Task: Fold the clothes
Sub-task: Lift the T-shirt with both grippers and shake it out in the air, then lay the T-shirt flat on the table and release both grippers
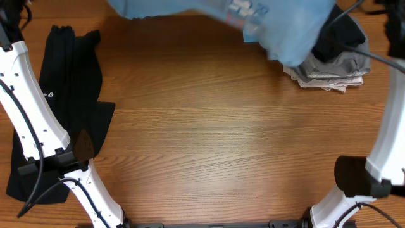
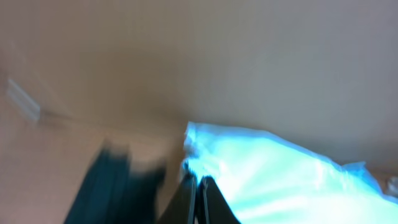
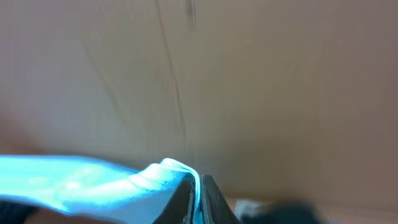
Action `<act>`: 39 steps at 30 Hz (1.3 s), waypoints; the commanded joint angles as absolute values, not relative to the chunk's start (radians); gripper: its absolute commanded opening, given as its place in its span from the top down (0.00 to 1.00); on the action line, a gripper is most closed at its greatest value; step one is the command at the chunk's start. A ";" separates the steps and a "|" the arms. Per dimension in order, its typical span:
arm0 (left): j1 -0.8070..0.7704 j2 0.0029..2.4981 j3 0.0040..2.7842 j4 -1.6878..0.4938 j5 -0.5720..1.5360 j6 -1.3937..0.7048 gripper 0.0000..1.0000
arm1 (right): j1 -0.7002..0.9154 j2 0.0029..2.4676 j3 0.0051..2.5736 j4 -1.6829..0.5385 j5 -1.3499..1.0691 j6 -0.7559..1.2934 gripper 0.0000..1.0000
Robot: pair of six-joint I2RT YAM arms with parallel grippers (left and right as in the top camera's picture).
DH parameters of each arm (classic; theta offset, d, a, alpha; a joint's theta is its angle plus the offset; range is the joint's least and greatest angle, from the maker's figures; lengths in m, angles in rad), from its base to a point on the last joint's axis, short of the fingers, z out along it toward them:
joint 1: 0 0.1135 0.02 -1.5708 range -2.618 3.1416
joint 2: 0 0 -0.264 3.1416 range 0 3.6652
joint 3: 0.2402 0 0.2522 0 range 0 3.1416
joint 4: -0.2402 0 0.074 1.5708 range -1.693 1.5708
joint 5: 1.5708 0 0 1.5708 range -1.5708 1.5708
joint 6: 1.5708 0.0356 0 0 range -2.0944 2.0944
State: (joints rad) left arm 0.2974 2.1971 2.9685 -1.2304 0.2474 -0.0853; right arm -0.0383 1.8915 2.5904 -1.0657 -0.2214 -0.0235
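The light blue T-shirt hangs blurred across the far edge of the table, its white and red print facing up. In the left wrist view my left gripper is shut, with an edge of the T-shirt bunched at its tips. My right gripper is shut on a fold of the same shirt, and cloth shows between its jaws. Neither gripper shows in the overhead view. The black garment lies crumpled lengthwise at the table's left side, with a small white logo on it; it appears as a dark blur left of my left fingers.
A pile of folded grey and black clothes sits at the far right, partly under the hanging shirt. White arm links stand at the left edge and right edge. Bare wooden tabletop spreads across the middle.
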 commanded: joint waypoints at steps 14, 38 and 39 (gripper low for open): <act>0.307 2.177 2.924 -1.690 0.140 0.012 0.96 | -0.040 1.865 2.488 -1.609 -0.271 -0.003 0.96; 0.321 1.581 2.094 -1.689 0.041 0.019 0.96 | -0.033 1.279 1.768 -1.647 -0.264 0.080 0.96; 0.321 1.567 2.055 -1.689 0.041 0.018 0.96 | -0.033 1.261 1.727 -1.639 -0.264 0.083 0.96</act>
